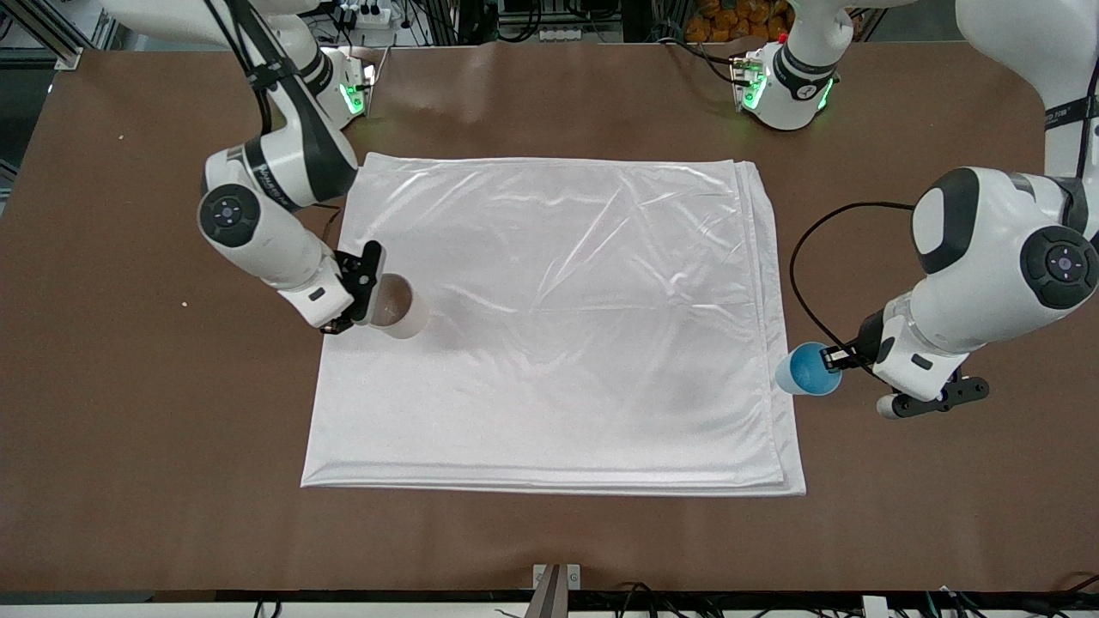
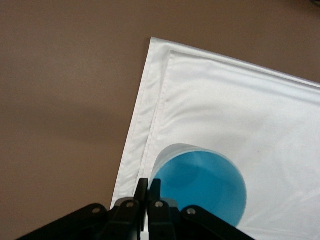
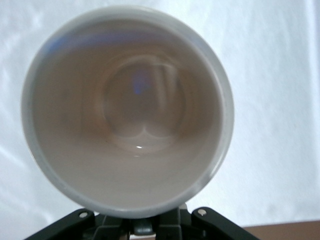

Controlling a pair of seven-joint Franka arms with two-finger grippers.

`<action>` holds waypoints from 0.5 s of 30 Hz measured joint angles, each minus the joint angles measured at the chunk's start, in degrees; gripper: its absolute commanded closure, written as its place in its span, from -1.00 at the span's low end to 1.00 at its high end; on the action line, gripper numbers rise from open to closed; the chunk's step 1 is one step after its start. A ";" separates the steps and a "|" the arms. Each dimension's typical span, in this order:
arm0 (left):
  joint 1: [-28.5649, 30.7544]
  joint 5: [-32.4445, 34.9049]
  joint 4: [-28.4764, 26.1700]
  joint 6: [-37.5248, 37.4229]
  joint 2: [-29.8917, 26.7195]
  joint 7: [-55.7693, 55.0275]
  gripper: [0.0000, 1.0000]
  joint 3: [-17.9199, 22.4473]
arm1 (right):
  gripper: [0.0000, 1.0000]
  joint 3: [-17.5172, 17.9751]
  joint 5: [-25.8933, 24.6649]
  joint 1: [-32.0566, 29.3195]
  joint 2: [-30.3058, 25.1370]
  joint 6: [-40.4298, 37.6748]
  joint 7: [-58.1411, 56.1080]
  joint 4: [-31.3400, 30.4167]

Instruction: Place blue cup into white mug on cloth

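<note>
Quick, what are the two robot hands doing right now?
Left gripper: shut on the blue cup, at the edge of the cloth.
Right gripper: shut on the white mug, over the cloth.

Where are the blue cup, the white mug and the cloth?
blue cup (image 1: 808,368): front view, on its blue inside.
white mug (image 1: 400,311): front view, on its open mouth.
cloth (image 1: 558,326): front view, on its bare middle.
</note>
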 measured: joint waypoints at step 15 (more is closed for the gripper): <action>-3.11 0.00 -0.01 -0.15 0.00 -4.61 1.00 -0.10 | 1.00 -0.13 -0.34 11.06 4.09 4.16 10.18 0.86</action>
